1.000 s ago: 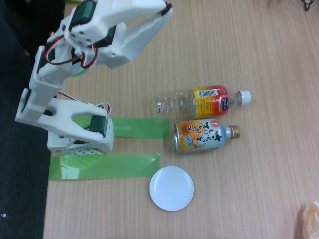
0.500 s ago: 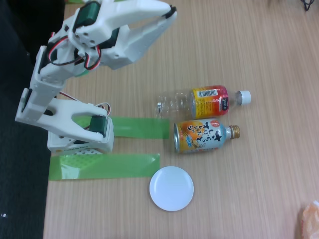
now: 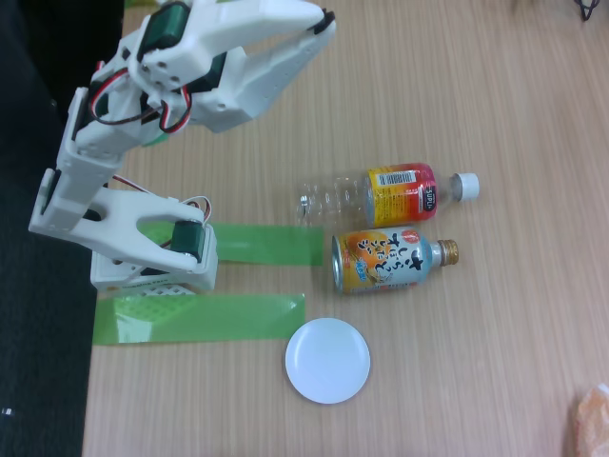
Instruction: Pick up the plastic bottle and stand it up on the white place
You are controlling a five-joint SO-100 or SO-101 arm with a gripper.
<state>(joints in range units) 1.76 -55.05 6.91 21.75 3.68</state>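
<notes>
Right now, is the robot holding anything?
No, nothing is held. The gripper is up near the top of the fixed view, far from the plastic bottle, which lies on its side on the table.

White printed arm (image 3: 143, 133), blocky angular shells, dark green servos set in the joints, red, black and white wires looping between segments, forked white base (image 3: 152, 249), black tip on the long top link

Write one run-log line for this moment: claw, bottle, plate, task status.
claw: above table, holds nothing | plastic bottle: lying on its side beside metal can | white plate: empty | status: pick not started
</notes>
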